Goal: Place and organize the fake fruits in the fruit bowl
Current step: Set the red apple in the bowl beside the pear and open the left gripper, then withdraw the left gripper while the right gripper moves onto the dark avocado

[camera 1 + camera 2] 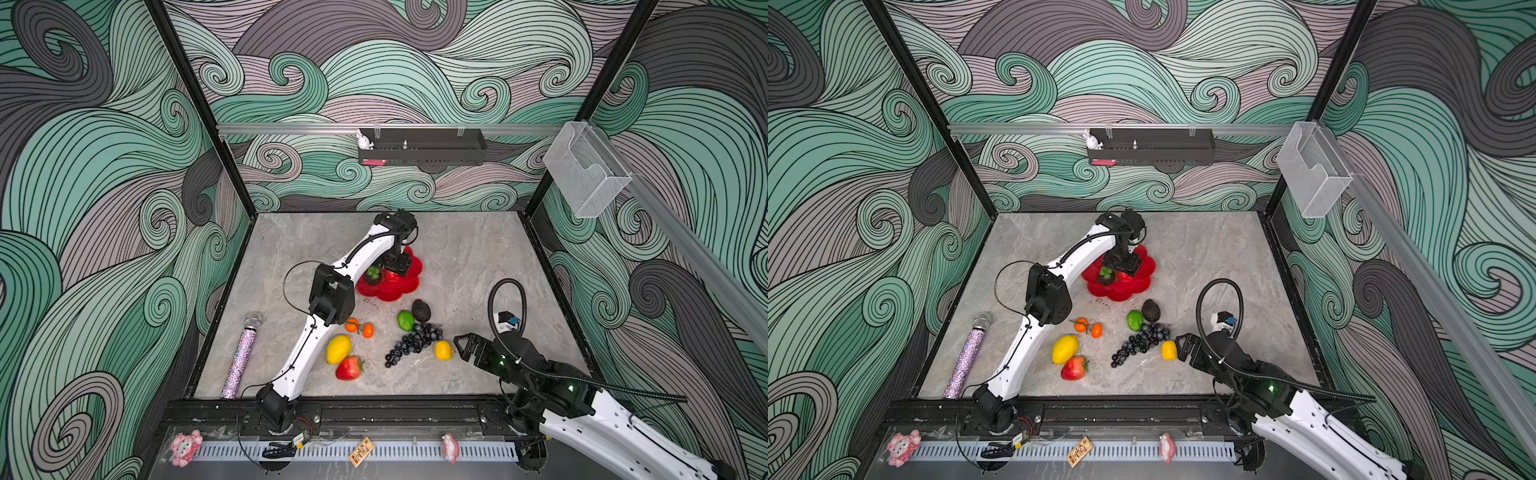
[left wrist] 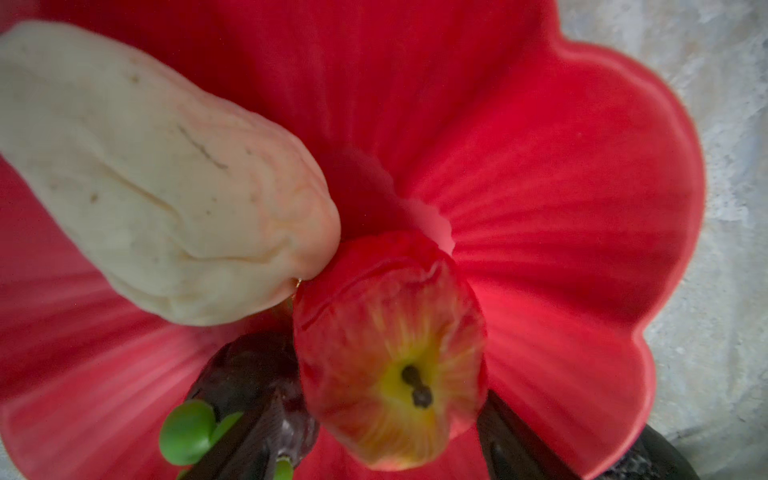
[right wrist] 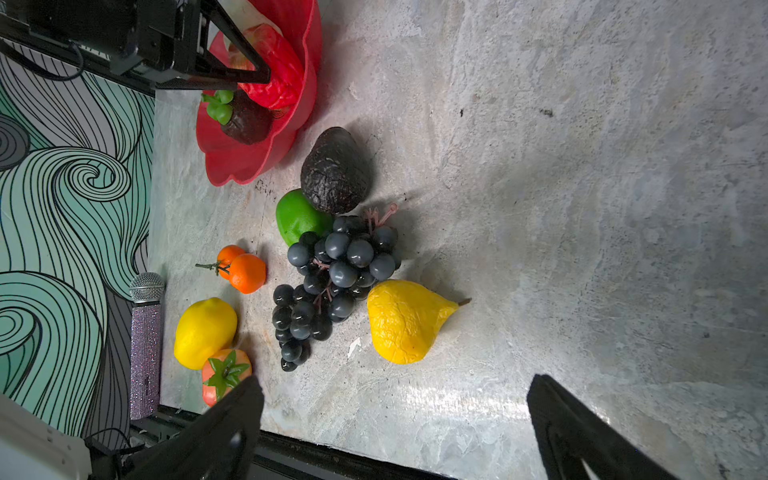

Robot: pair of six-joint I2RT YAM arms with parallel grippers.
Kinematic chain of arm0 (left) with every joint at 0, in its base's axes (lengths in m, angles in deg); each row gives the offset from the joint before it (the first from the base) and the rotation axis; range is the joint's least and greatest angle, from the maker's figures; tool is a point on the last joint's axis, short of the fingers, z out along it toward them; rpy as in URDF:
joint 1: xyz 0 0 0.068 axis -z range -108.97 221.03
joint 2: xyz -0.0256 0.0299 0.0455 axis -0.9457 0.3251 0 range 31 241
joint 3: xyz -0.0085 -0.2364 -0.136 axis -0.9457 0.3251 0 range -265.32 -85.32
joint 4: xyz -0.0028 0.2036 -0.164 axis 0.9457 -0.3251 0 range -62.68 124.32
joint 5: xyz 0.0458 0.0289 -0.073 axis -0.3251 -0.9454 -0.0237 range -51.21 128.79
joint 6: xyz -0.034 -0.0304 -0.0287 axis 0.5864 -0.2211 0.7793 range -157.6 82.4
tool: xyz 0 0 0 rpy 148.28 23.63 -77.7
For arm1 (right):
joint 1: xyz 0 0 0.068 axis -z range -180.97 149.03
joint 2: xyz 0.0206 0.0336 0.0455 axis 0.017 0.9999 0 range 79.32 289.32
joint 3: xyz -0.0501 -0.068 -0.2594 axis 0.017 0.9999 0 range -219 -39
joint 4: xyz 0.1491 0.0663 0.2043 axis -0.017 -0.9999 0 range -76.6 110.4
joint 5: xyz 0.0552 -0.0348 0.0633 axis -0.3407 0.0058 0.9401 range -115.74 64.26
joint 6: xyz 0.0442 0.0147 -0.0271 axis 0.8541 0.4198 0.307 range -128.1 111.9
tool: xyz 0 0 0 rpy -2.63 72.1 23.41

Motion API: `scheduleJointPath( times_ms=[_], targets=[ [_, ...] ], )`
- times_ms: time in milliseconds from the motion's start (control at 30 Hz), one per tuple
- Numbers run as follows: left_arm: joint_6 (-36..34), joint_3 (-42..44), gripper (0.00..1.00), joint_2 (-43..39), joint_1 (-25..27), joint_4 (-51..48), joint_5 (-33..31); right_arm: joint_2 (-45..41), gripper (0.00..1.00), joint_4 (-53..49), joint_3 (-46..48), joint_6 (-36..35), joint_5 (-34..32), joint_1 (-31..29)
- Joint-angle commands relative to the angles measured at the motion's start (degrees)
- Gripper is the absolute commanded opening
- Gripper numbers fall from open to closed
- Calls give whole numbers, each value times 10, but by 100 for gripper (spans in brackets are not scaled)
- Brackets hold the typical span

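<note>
- The fruit bowl (image 1: 395, 289), a red scalloped dish, is seen towards the far middle of the grey marbled table (image 1: 478, 257).
- Three fruits are lodged inside it: a cream pear (image 2: 166, 178), a red apple (image 2: 390, 332) touching the pear's end, and a dark mangosteen (image 1: 373, 277) with green leaves beside the apple.
- The left gripper (image 1: 395, 269) is poised over the bowl, jaws parted with the apple between them. Whether the apple is pinched or merely flanked cannot be told.
- The other fake fruits are spread on the table nearer the arms' bases. An avocado (image 3: 334, 170) is pressed against a lime (image 3: 299, 216), a black grape bunch (image 3: 328, 282) is laid against the lime, and a yellow pear (image 3: 403, 322) is set just beside the bunch.
- Beside the left arm (image 1: 299, 357), two small oranges (image 1: 368, 331) are grouped with a lemon (image 1: 338, 349) and a red green-capped fruit (image 1: 348, 368) that touches the lemon.
- The right gripper (image 3: 397, 380) is held low near the yellow pear, jaws spread wide and empty.
- A glittered microphone (image 1: 241, 361) is laid along the table's left edge.
</note>
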State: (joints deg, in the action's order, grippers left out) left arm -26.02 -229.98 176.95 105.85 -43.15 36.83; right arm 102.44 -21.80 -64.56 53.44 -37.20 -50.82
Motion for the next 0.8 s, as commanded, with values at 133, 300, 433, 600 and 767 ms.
scheduleJointPath(
  times_ms=[133,300,433,600,767],
  targets=[
    [6,-20,78,-18,-5,-29,-11,-3,100,2,8,-2,0,2],
    [8,-14,79,-48,-3,-31,19,5,100,3,2,-18,-6,2],
    [17,5,80,-95,-3,-32,38,32,100,3,-11,-46,-10,2],
    [36,113,81,-204,3,-5,38,90,100,5,-38,-104,-13,2],
    [72,383,84,-405,5,160,45,162,99,42,-79,-198,2,6]
  ],
)
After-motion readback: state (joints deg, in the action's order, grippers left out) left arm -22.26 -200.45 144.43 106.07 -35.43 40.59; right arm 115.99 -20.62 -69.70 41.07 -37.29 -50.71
